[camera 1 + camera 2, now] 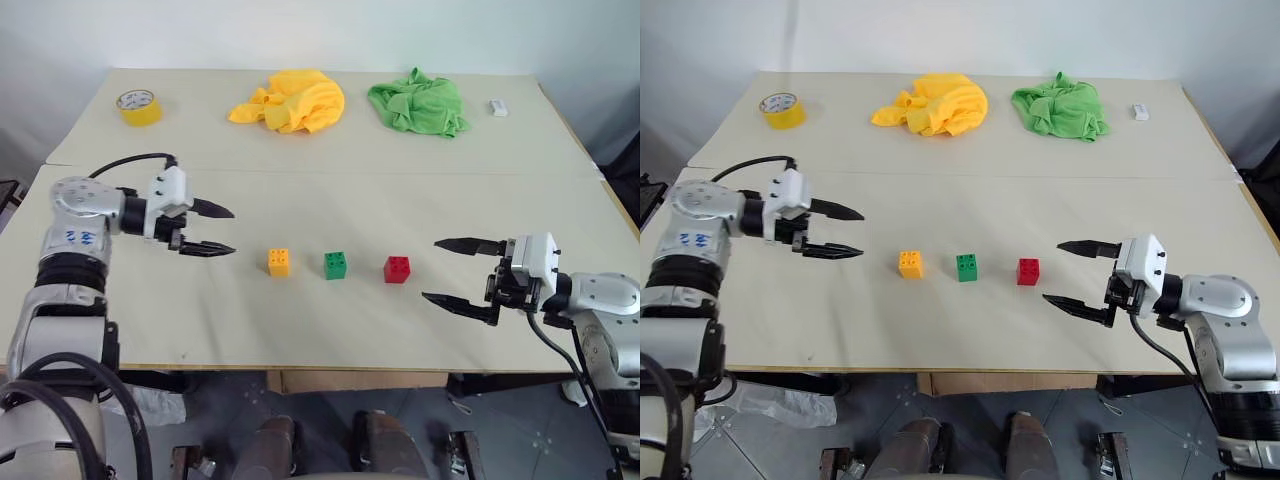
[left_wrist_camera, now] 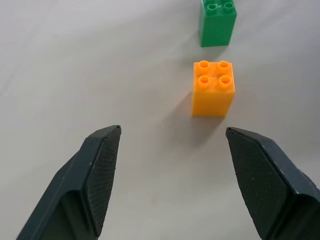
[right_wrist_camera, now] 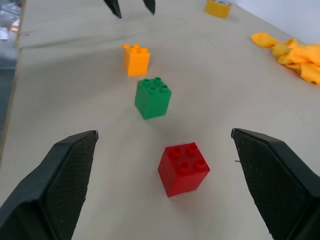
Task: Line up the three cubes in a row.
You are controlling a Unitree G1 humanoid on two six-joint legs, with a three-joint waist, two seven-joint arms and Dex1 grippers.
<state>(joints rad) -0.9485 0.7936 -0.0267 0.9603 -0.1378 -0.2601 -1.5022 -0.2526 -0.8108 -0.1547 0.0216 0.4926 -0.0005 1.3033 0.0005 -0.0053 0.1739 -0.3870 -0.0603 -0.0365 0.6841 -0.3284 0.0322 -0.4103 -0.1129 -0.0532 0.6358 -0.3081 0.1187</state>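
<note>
Three studded cubes stand on the beige table [image 1: 330,320] in a left-to-right row near its front: orange-yellow [image 1: 279,262], green [image 1: 336,265] and red [image 1: 397,269], with small gaps between them. My left gripper [image 1: 221,230] hovers open a little to the left of the orange-yellow cube [image 2: 213,88], holding nothing. My right gripper [image 1: 447,270] stands open to the right of the red cube [image 3: 183,168], also holding nothing. The green cube [image 3: 152,97] shows in the right wrist view beyond the red one.
At the table's back lie a yellow tape roll [image 1: 139,106] on the left, a crumpled yellow cloth [image 1: 292,101], a green cloth [image 1: 419,104] and a small white block [image 1: 498,107] on the right. A seam [image 1: 400,172] crosses the table behind the cubes.
</note>
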